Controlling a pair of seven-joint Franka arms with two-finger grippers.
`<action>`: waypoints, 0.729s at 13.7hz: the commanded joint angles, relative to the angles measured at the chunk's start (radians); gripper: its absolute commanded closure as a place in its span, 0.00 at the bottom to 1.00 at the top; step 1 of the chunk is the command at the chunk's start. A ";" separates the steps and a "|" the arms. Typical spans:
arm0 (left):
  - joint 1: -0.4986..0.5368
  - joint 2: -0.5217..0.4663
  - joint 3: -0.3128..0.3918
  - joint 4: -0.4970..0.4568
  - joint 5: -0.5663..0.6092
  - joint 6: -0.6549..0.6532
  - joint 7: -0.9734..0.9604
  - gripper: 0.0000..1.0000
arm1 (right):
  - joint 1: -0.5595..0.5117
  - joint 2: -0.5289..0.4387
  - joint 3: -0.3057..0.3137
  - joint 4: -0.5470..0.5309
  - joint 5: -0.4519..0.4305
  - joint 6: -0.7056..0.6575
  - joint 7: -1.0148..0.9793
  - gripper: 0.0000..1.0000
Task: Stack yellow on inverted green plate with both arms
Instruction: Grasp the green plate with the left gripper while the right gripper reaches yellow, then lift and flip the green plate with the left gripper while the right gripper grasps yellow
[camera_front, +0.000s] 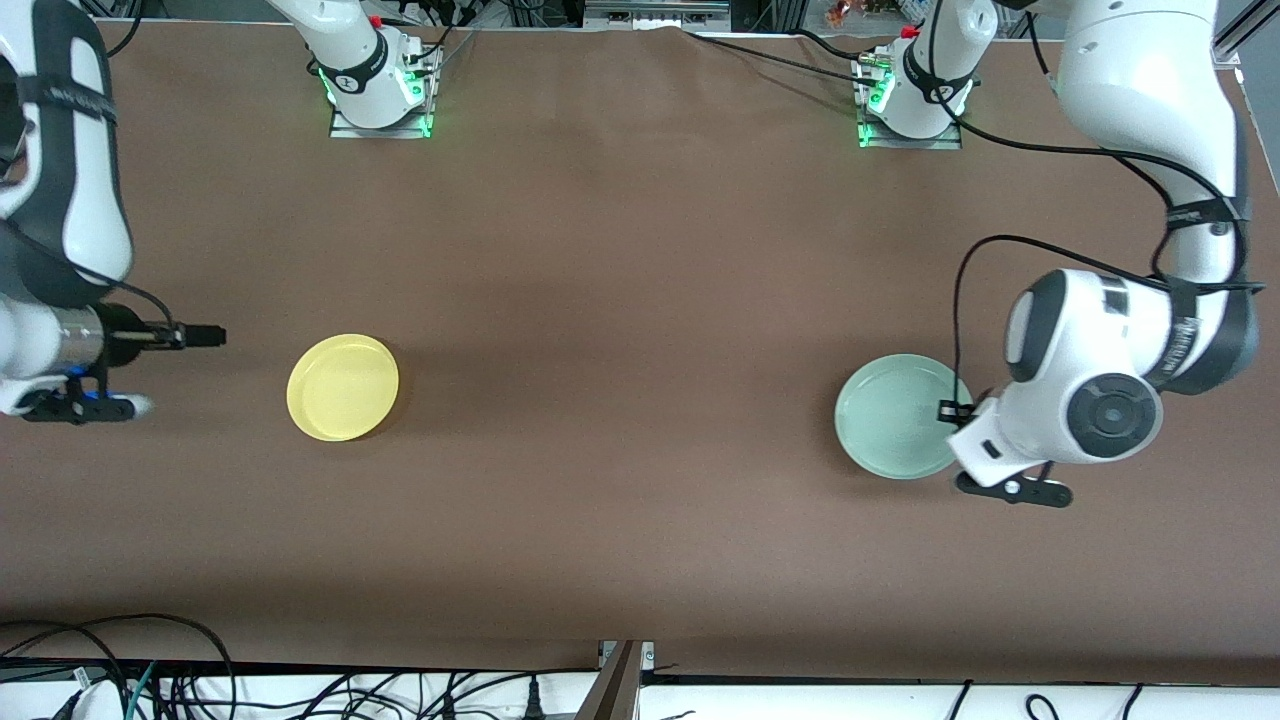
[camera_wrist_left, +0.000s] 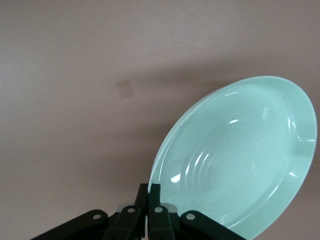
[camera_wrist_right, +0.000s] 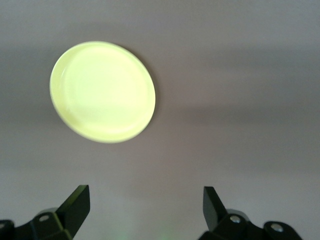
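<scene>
The pale mint-green plate (camera_front: 893, 416) is at the left arm's end of the table, its hollow side with concentric rings showing. My left gripper (camera_front: 953, 410) is shut on its rim. In the left wrist view the left gripper (camera_wrist_left: 149, 192) pinches the rim of the green plate (camera_wrist_left: 235, 155), which is tilted and casts a shadow on the table. The yellow plate (camera_front: 342, 387) lies flat toward the right arm's end, hollow side up. My right gripper (camera_front: 208, 336) is open and empty, beside the yellow plate and apart from it. The right wrist view shows the right gripper (camera_wrist_right: 145, 200) with the yellow plate (camera_wrist_right: 102, 91) ahead of it.
The brown table (camera_front: 620, 300) carries both arm bases (camera_front: 380, 95) (camera_front: 908, 105) along the edge farthest from the front camera. Cables (camera_front: 200, 680) hang below the edge nearest the front camera. A small pale patch (camera_wrist_left: 125, 89) marks the table near the green plate.
</scene>
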 joint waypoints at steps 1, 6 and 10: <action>-0.118 0.022 0.019 0.064 0.125 -0.022 -0.076 1.00 | -0.031 0.026 0.006 -0.052 0.031 0.096 -0.020 0.00; -0.345 0.059 0.021 0.066 0.354 -0.014 -0.255 1.00 | -0.068 0.097 0.006 -0.123 0.152 0.237 -0.083 0.00; -0.575 0.103 0.022 0.055 0.566 -0.025 -0.423 1.00 | -0.071 0.115 0.007 -0.196 0.224 0.380 -0.115 0.00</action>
